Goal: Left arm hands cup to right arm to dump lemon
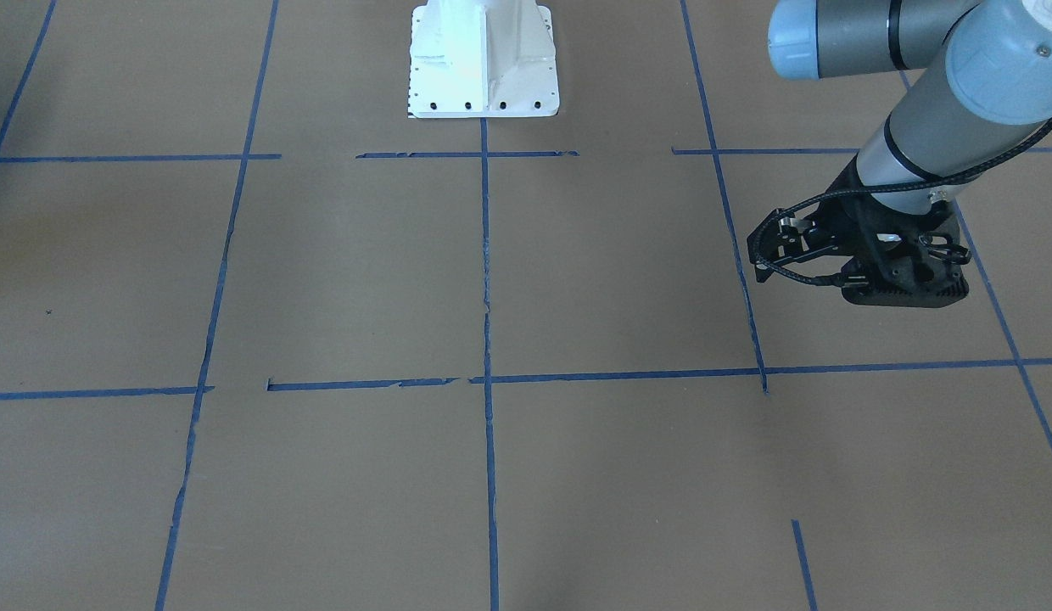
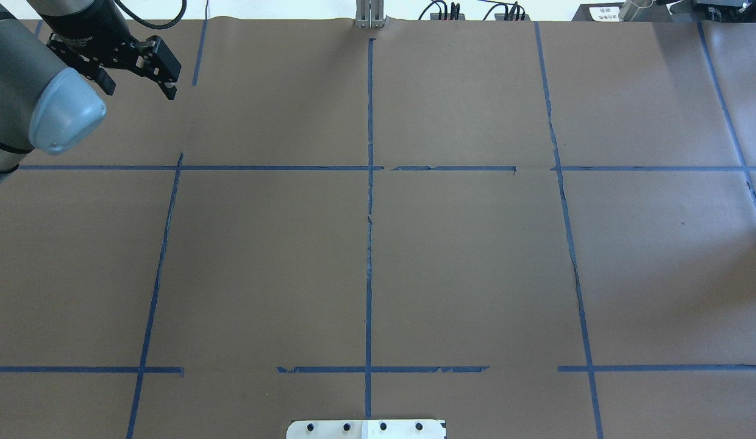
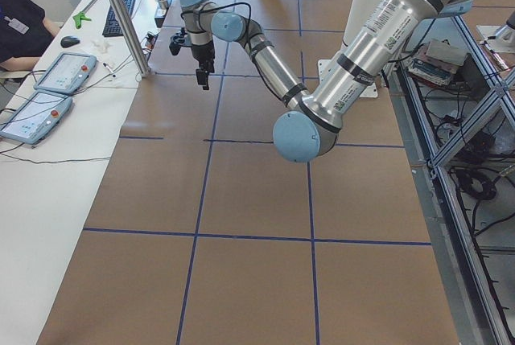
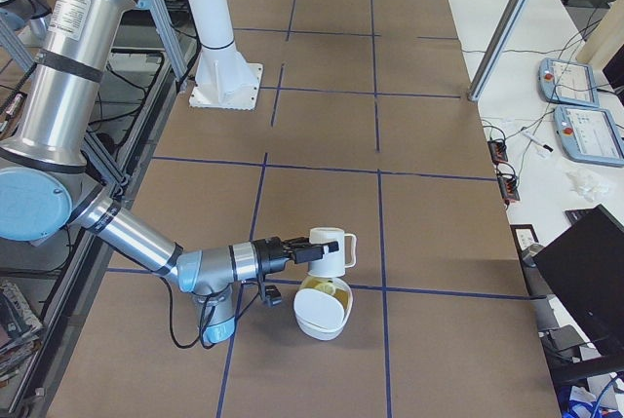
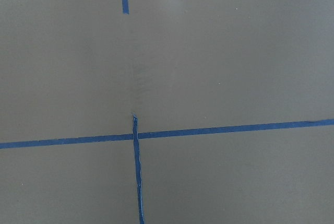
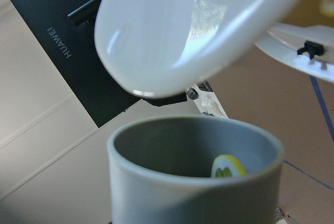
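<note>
While the left arm (image 2: 24, 79) hangs over the table's far left corner, the left gripper (image 2: 167, 76) carries nothing. Its jaws stand fully open, and its wrist camera sees only brown paper (image 5: 235, 51) and blue tape (image 5: 209, 130).

Well apart, at the robot's right end of the table (image 4: 322, 135), the right arm (image 4: 136, 235) reaches out low and level. The cup (image 4: 331, 246) sits at the tip of the right gripper (image 4: 308, 254), with the handle (image 4: 349, 243) on the side away from the arm. The jaws are stopped by the cup, still wide apart. Directly under the cup, nearly touching it, is a white bowl (image 4: 317, 328).

The right wrist view shows the cup's grey mouth turned toward the bowl's glossy wall. The lemon (image 6: 228, 166) lies against the inner wall just inside the rim — not out.

Judgement: hand-over done, dump in progress. What counts now is mouth over bowl. The cup's long axis seems to run across the gripper's, so a wrist roll should tip it further. Left arm is too far off to matter.
</note>
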`<action>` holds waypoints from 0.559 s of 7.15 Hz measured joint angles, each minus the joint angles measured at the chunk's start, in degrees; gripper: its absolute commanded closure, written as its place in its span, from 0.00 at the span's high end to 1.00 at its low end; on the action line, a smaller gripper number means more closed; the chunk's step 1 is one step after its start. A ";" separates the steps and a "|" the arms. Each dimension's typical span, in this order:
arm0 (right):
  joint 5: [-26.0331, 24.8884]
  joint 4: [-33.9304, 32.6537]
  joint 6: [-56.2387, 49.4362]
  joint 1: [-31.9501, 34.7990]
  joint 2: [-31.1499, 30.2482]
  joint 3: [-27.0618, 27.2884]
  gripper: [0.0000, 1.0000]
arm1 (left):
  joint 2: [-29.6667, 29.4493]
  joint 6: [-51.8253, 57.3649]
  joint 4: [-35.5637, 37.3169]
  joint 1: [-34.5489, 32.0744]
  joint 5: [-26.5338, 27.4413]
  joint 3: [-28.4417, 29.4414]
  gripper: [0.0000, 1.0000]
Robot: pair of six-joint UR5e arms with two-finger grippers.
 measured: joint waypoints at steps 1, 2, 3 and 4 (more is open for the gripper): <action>-0.04 0.80 0.94 0.14 0.03 -0.10 0.59 | 0.01 0.00 0.00 0.00 0.00 0.00 1.00; -0.06 1.59 1.44 0.18 0.06 -0.21 0.60 | 0.01 0.00 0.00 0.00 0.00 0.03 1.00; -0.06 1.96 1.63 0.20 0.07 -0.26 0.59 | 0.03 0.00 0.00 0.00 0.00 0.05 1.00; -0.07 2.12 2.16 0.21 0.07 -0.28 0.60 | 0.03 0.00 -0.01 0.00 0.00 0.06 1.00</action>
